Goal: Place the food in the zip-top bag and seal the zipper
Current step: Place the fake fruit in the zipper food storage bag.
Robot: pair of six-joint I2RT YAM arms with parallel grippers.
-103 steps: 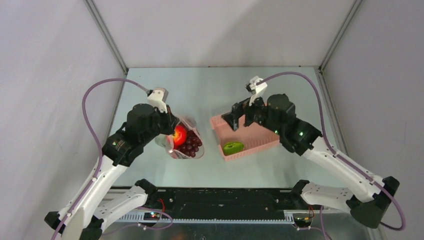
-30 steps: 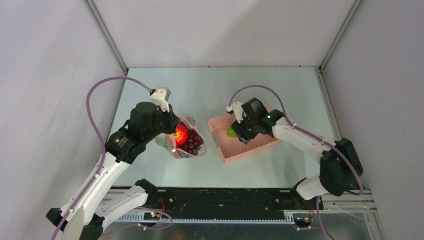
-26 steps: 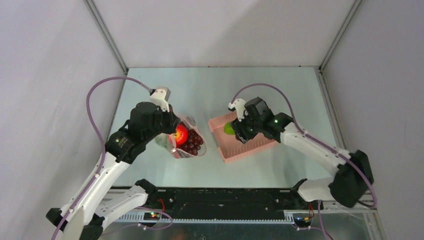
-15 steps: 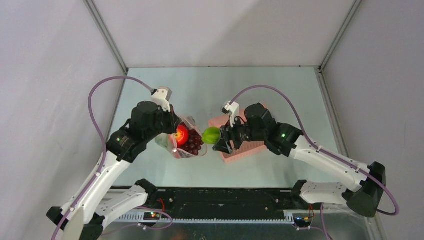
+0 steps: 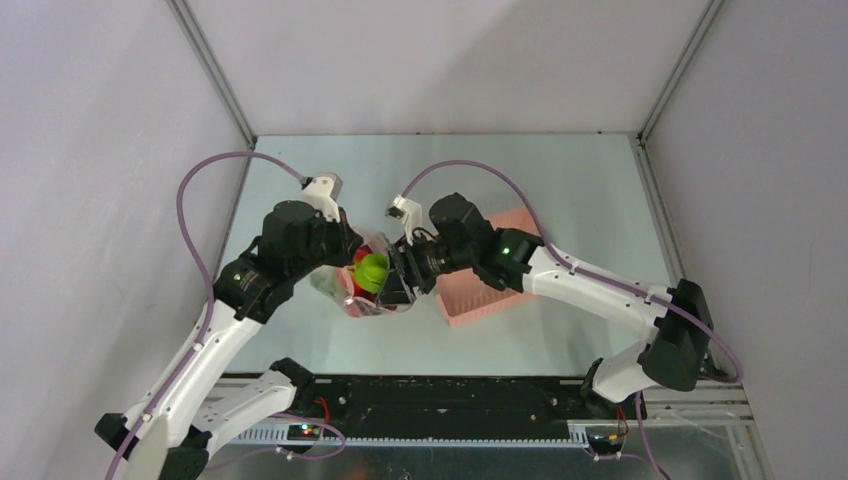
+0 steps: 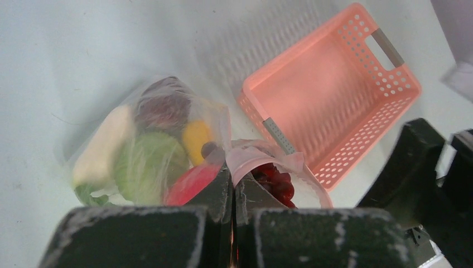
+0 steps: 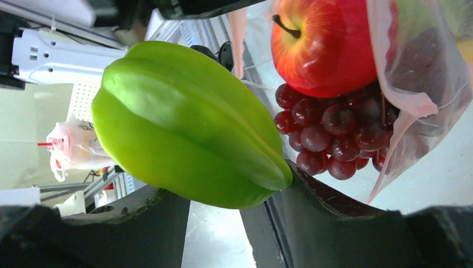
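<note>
Top external view: on the worktop (image 5: 580, 180), the clear bag (image 5: 392, 303) sits left of the pink basket (image 5: 500, 292), with grapes (image 7: 329, 139) and a red apple (image 7: 326, 39) showing at its open mouth. The right gripper (image 5: 380, 276) pinches the lime-green fruit (image 5: 372, 270) right over that mouth. The left gripper (image 6: 233, 184) is pressed together on the bag's pale pink zipper strip (image 6: 245, 162). White, leafy green and yellow pieces lie deeper inside.

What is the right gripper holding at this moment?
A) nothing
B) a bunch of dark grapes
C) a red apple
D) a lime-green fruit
D: in the right wrist view the right gripper is shut on the lime-green fruit, close to the mouth of the zip-top bag.
</note>
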